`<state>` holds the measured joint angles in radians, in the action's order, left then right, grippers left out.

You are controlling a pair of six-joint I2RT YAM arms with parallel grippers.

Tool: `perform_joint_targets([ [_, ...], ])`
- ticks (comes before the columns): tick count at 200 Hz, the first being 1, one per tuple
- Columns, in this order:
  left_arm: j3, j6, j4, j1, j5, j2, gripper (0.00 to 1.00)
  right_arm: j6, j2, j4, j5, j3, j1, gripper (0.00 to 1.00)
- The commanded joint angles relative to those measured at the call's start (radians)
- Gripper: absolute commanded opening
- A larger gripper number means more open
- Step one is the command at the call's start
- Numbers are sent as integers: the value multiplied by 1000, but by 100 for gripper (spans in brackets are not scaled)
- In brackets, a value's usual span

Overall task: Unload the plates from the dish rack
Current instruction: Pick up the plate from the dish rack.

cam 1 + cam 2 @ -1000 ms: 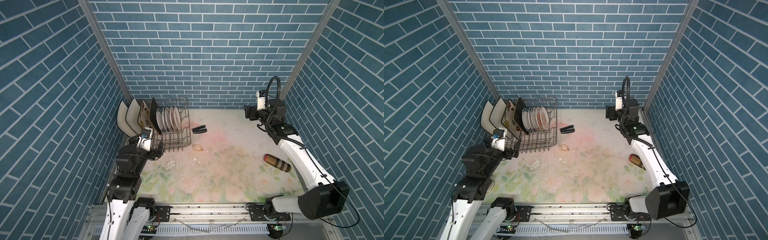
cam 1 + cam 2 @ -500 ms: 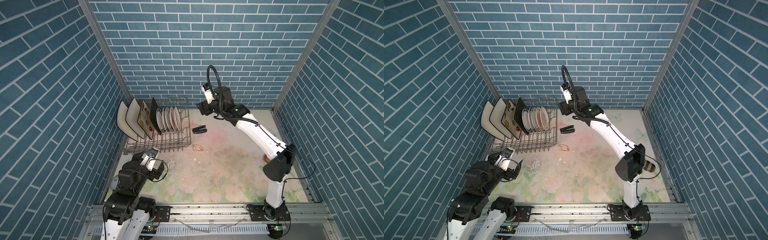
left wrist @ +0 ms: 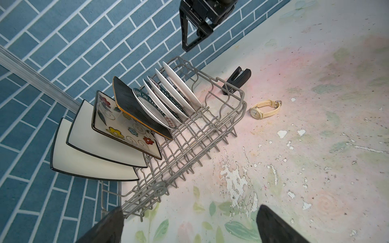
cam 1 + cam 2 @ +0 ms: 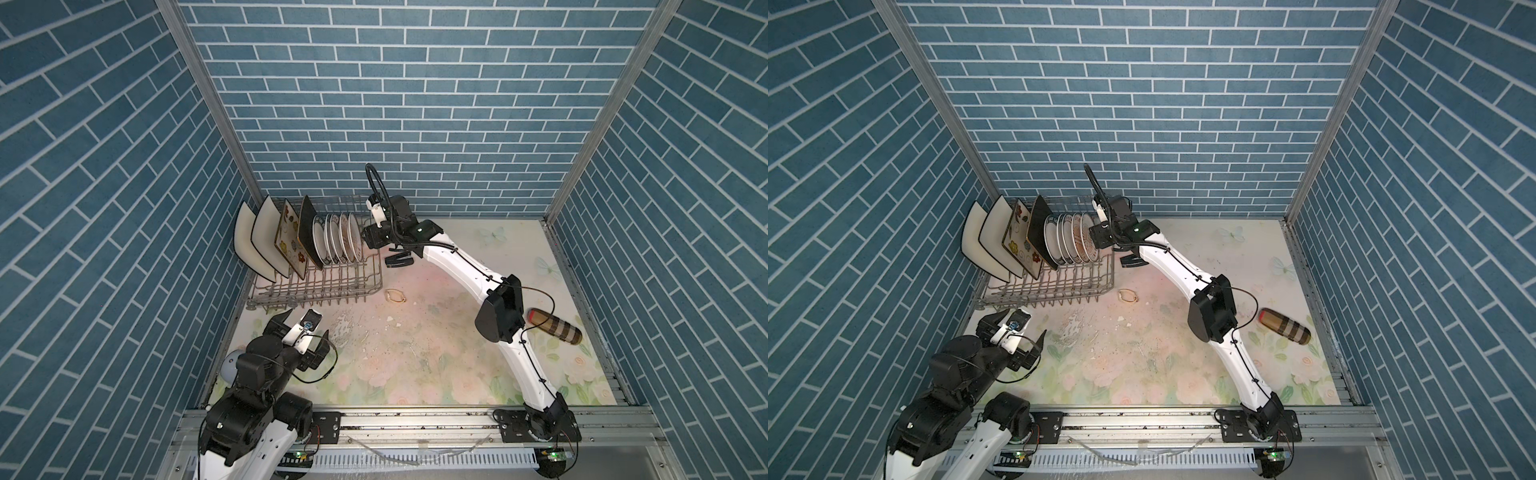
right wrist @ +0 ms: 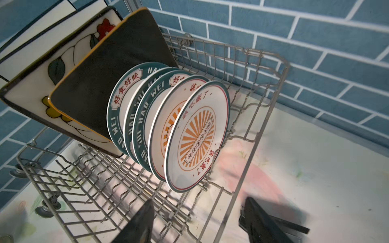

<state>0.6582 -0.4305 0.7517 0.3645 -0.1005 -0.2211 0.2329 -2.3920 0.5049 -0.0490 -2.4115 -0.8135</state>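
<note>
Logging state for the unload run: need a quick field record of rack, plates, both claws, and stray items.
dish rack: grey wire, back-left corner of the table
round plates: five, upright between the tines
square plates: four, tilted: two cream, one flowered, one black
right claw: open, empty, hovering near the round plates
left claw: open, empty, clear of the rack
stray items: stapler, wristwatch, brown striped cylinder

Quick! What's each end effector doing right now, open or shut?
Left end effector: open, holding nothing.
Right end effector: open, holding nothing, near the plates.
</note>
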Motion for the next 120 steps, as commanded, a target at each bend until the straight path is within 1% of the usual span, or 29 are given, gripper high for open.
perform_joint_targets([
  [1, -14, 2, -8, 26, -62, 20, 99, 67, -22, -46, -31, -56, -7, 68],
  [33, -21, -1, -14, 46, -66, 31, 99, 77, -68, -119, -32, -56, -13, 68],
  [38, -22, -2, -15, 47, -68, 33, 99, 77, -78, -132, -63, -56, -15, 68],
  [72, -26, -4, -17, 48, -74, 45, 99, 72, -121, -203, -74, -54, -24, 67],
  [120, -28, -7, -20, 49, -74, 45, 99, 62, -169, -275, -59, -61, -27, 61],
])
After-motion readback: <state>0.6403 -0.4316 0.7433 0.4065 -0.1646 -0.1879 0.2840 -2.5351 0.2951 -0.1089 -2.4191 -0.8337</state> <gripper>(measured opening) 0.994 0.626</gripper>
